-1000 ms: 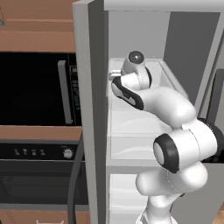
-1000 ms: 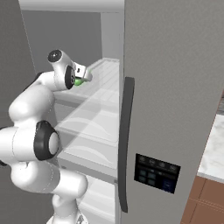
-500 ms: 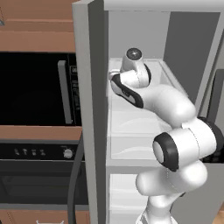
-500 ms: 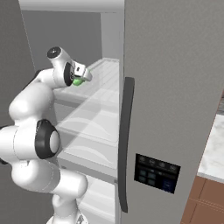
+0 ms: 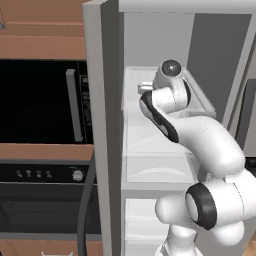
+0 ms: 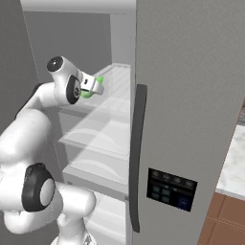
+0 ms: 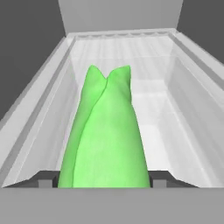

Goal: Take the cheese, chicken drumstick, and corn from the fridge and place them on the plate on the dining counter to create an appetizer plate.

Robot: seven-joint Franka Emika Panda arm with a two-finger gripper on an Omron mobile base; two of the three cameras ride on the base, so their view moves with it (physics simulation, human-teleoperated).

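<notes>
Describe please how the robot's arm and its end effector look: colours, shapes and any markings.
The arm is glossy white, built of rounded, bulging segments. Its joints carry dark grey to black rings and round caps. The end effector is a small pale grey block on the wrist, and its finger tips are small and dark. No cables or markings are visible.

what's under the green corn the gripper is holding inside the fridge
Beneath the glossy green corn cob lies a pale glass fridge shelf. The cob hides the shelf patch directly under it.
</notes>
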